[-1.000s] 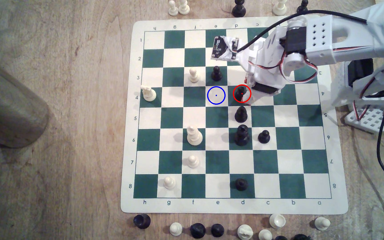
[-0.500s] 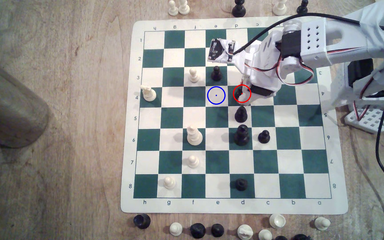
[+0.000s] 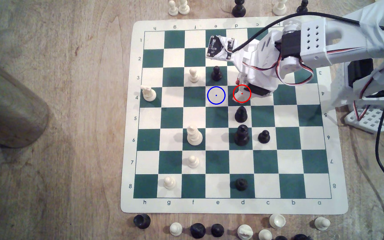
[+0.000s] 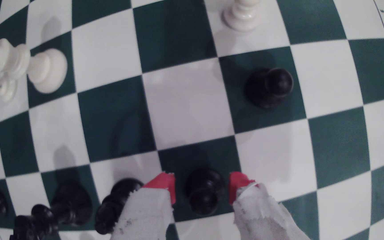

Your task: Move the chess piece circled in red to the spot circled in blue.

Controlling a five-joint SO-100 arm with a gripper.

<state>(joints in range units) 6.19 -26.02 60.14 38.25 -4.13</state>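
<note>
In the wrist view, the small black pawn (image 4: 205, 193) stands upright on a dark green square. My gripper (image 4: 202, 184) is open, with one red-tipped finger (image 4: 163, 184) on each side of the pawn and a gap between each and the pawn. In the exterior view, my gripper (image 3: 239, 91) hangs over the red-ringed square. The spot (image 3: 216, 95) is the bare cream square with the blue ring, one square toward the exterior view's left. It also appears as the cream square (image 4: 186, 108) just beyond the pawn.
A black pawn (image 3: 216, 73) stands beside the spot. A taller black piece (image 3: 241, 114) and the tallest black piece (image 3: 241, 135) stand close to the gripper. White pieces (image 3: 193, 75) stand further toward the exterior view's left. Captured pieces line the board's edges.
The arm has shifted toward the exterior view's left, level, over the red-ringed square. The pawn, visible there a second ago, is now covered by the gripper.
</note>
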